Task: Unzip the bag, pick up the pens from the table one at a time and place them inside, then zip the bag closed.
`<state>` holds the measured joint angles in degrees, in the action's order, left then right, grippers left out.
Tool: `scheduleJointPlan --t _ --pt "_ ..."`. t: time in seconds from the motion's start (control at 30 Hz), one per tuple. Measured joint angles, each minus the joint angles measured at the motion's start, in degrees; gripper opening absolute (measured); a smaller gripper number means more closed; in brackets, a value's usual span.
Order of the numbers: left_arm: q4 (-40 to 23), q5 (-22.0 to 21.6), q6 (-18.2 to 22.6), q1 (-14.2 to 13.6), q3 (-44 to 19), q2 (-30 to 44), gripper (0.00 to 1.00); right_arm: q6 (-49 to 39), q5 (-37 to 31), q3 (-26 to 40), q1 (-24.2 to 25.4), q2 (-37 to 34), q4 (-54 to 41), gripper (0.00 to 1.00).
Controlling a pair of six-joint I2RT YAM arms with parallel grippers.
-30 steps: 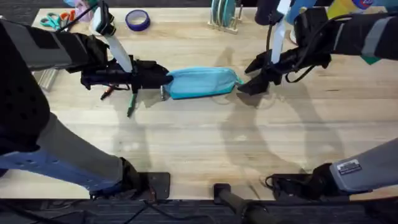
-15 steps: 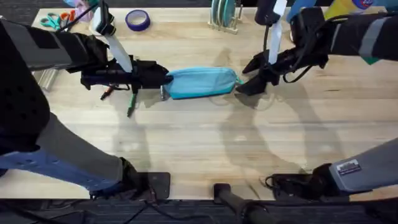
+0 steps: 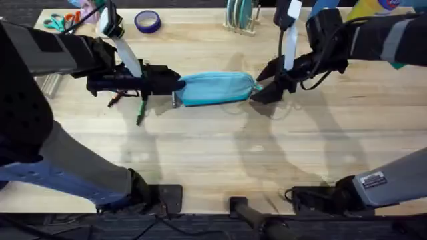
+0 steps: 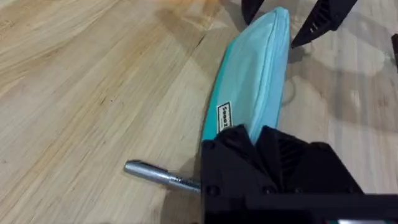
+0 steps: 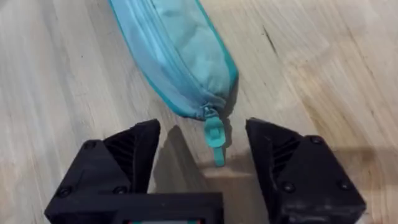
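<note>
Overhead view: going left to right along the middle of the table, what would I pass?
Orange pen → green pen → left gripper → blue bag → right gripper.

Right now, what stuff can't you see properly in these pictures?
- The bag: its left end is covered by the left gripper in the overhead and left wrist views, so the grip there is unclear.
- The grey pen: its far part runs under the left gripper in the left wrist view.
- The green pen and orange pen: partly under the left arm overhead.
- The scissors: partly hidden by the arm's cable.
</note>
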<state>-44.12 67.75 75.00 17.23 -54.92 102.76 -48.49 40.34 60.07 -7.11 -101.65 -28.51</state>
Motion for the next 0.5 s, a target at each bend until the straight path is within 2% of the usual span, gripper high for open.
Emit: scheduleJointPlan --t 0.37,0.5 --pt "0.00 0.00 0.00 0.00 0.00 0.00 0.043 0.00 -0.02 0.01 0.00 0.00 0.00 0.703" --pt "0.00 0.00 0.00 0.00 0.00 0.02 0.043 -0.03 -0.02 0.00 0.00 0.00 -0.01 0.575"
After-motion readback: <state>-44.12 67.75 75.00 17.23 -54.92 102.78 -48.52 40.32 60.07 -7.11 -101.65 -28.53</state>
